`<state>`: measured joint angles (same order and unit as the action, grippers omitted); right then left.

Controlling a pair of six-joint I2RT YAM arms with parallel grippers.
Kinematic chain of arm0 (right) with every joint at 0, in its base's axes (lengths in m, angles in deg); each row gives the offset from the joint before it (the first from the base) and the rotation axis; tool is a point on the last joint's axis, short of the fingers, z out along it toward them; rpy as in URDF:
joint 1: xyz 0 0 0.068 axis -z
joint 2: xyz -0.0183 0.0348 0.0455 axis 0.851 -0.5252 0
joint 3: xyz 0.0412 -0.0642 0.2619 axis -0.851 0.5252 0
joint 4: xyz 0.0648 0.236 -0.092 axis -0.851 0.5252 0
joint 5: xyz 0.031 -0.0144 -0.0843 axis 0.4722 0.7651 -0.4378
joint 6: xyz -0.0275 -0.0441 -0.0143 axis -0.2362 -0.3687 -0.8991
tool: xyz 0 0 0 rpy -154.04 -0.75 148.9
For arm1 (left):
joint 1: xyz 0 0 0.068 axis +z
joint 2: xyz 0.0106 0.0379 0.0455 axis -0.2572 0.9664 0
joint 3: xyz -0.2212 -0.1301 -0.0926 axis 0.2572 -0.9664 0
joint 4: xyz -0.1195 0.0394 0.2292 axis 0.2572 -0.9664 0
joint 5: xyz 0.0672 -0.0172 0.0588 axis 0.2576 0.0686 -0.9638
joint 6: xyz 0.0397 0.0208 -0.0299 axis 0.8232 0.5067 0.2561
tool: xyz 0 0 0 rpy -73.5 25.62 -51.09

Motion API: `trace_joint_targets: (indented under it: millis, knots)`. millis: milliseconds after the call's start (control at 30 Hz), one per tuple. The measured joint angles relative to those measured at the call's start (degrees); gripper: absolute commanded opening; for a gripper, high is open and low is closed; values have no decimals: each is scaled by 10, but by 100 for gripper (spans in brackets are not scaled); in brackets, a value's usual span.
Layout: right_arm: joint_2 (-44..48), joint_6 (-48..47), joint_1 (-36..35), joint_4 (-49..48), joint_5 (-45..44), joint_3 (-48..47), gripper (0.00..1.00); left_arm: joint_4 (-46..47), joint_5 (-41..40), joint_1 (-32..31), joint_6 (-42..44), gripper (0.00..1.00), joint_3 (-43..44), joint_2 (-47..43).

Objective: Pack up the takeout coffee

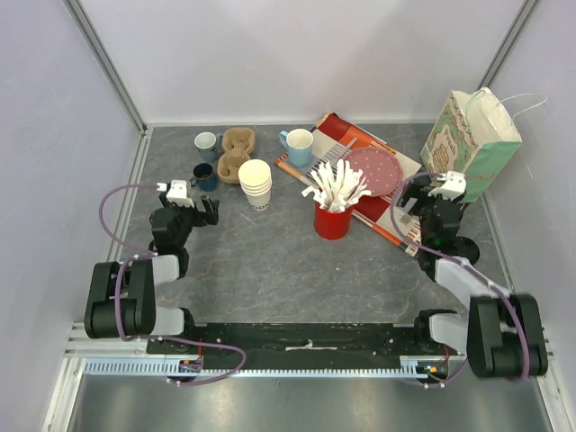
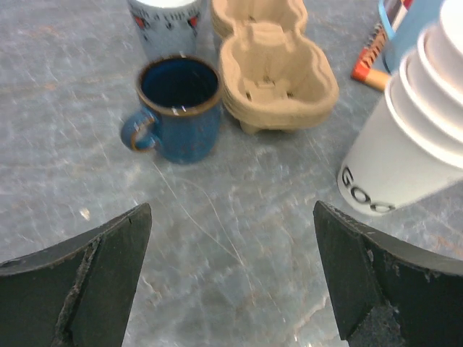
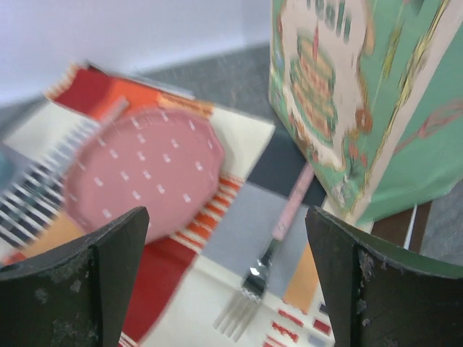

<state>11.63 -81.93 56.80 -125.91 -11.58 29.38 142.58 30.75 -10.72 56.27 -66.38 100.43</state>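
Left of centre on the tabletop point(image 1: 297, 270), toward its far edge, the stack of paper cups point(image 1: 256, 184) is standing upright, just beside the pulp carrier point(image 1: 237, 151) and near the dark blue mug point(image 1: 203, 175); no lids are showing. The left gripper point(image 2: 231, 282) is hovering with jaws spread wide, holding nothing, the stack lying off to its right; the right gripper point(image 3: 226, 282) is gaping empty too, facing the placemat, the gift bag point(image 3: 362, 108) off to its right. The left arm is probably lining up on the stack; it is needing to swing rightward until the cups are sitting squarely between its fingers, then squeeze gently, since thin paper is likely crushing easily.
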Motion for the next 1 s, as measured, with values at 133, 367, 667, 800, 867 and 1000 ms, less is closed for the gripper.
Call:
trace_joint_targets:
  millis: [133,367,667,800,867,1000]
  knots:
    - [123,45,0,138,0,-61,96,-104,3,15,0,94,76,-33]
    - [223,116,0,483,-92,-188,90,-297,40,20,27,88,180,-85]
    - [189,221,6,837,-251,-307,87,-558,93,20,90,64,335,-107]
    - [168,249,9,898,-250,-330,91,-685,145,9,149,61,401,-109]
    - [160,256,9,907,-245,-337,91,-766,177,-17,198,62,449,-108]
    - [160,256,9,919,-231,-338,91,-872,246,-83,285,66,533,-108]
